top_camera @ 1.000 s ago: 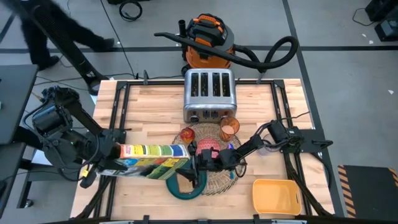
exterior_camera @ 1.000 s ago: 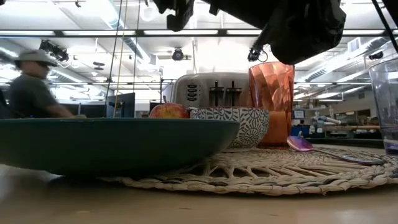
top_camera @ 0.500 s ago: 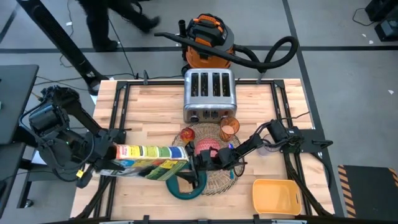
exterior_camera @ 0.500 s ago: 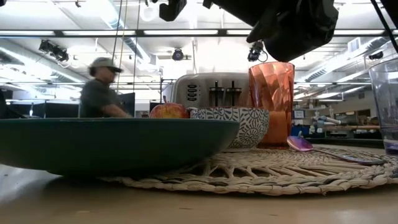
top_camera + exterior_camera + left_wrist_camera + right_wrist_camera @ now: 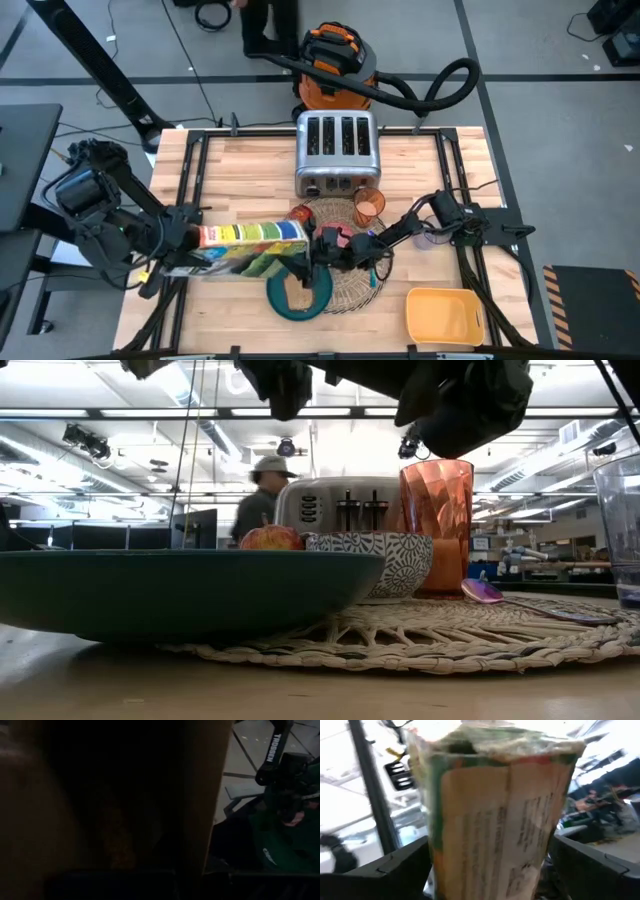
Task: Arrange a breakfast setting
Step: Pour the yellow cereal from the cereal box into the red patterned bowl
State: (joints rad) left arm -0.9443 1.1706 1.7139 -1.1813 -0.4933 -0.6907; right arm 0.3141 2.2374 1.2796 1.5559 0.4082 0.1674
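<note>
A colourful cereal box (image 5: 250,243) hangs tilted above the table's near left, with my left gripper (image 5: 178,245) shut at its left end. My right gripper (image 5: 312,250) is open at the box's right end (image 5: 495,820), a finger (image 5: 400,862) on either side; I cannot tell whether they touch it. Below lies the teal plate (image 5: 275,300) with a tan piece (image 5: 297,290) on it, overlapping the woven placemat (image 5: 350,285). On the mat stand the pink bowl (image 5: 338,236), orange cup (image 5: 368,205), apple (image 5: 300,215) and blue spoon (image 5: 372,272). My left gripper holds the cereal box by its left end (image 5: 198,243), coming slanted downward from the table's left. The box itself fills the left wrist view and hides the fingers, so the kind of hold does not show. The box lies on its side, lifted clear of the table.
The chrome toaster (image 5: 336,150) stands at the far middle. A yellow tray (image 5: 445,315) sits at the near right corner. A clear cup (image 5: 432,235) stands right of the mat. A person (image 5: 262,495) walks in the room behind.
The box's right end has risen and swung toward the far edge, so the box now lies more level and uncovers more of the plate. My right gripper has followed that end. The person behind has walked from left to right.
</note>
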